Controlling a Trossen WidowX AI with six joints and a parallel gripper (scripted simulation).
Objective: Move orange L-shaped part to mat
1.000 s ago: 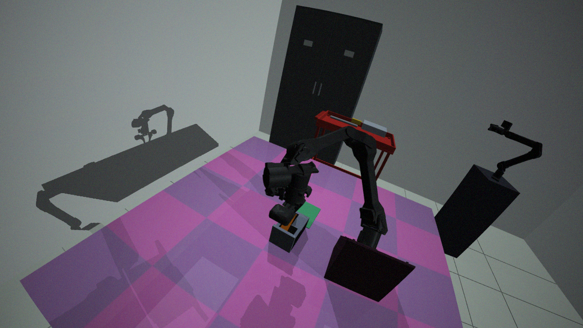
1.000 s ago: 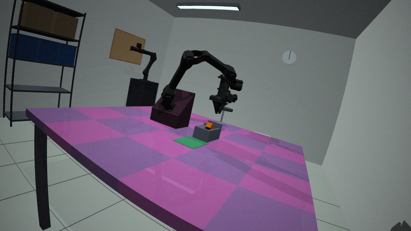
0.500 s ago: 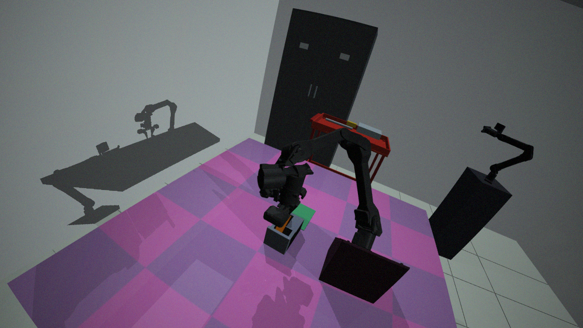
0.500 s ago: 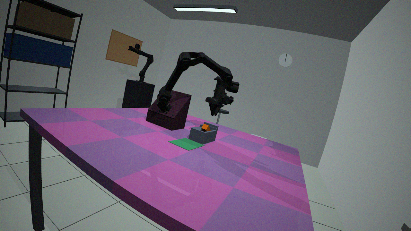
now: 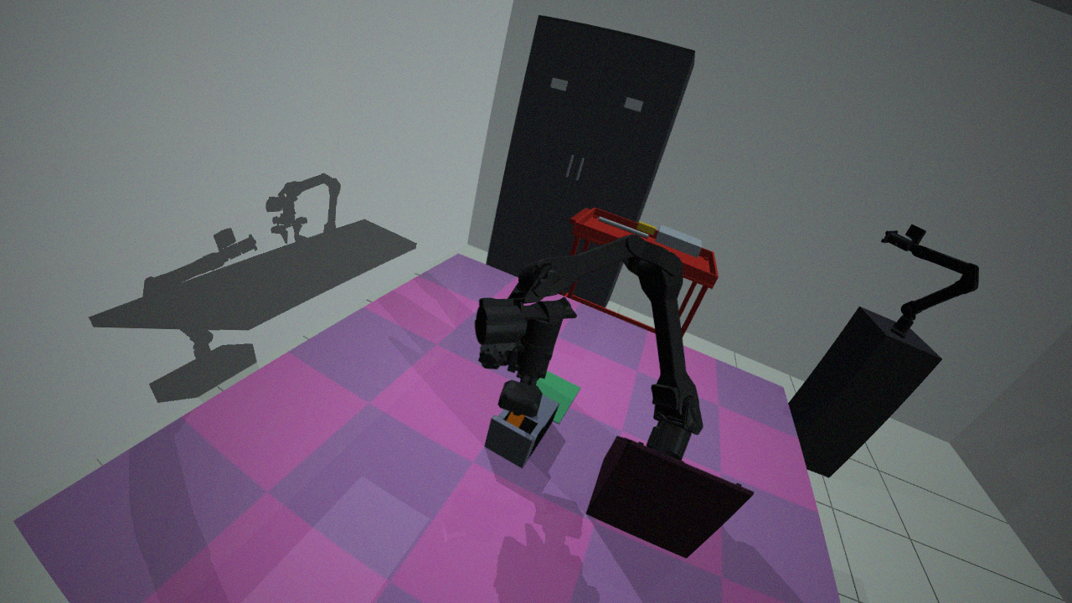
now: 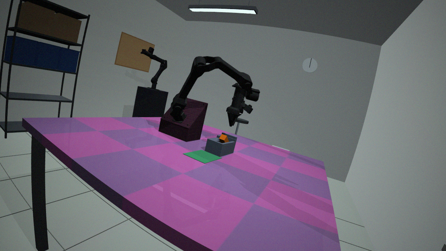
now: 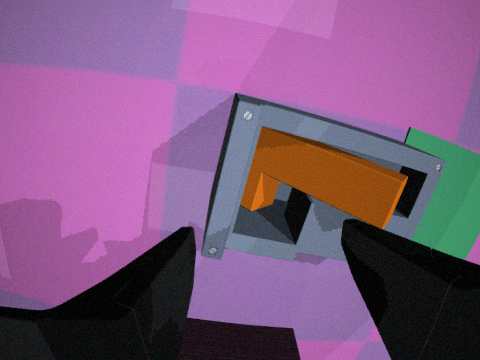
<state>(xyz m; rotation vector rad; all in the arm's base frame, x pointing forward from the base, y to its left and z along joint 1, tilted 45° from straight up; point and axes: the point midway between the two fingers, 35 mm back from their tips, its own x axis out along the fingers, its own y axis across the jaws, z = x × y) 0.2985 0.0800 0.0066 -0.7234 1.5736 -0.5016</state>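
Orange part [image 7: 334,174], grey tray [image 7: 230,183], green mat [image 7: 450,203], pink-and-purple chequered table [image 6: 93,140], seemingly black pincer [image 7: 267,260]
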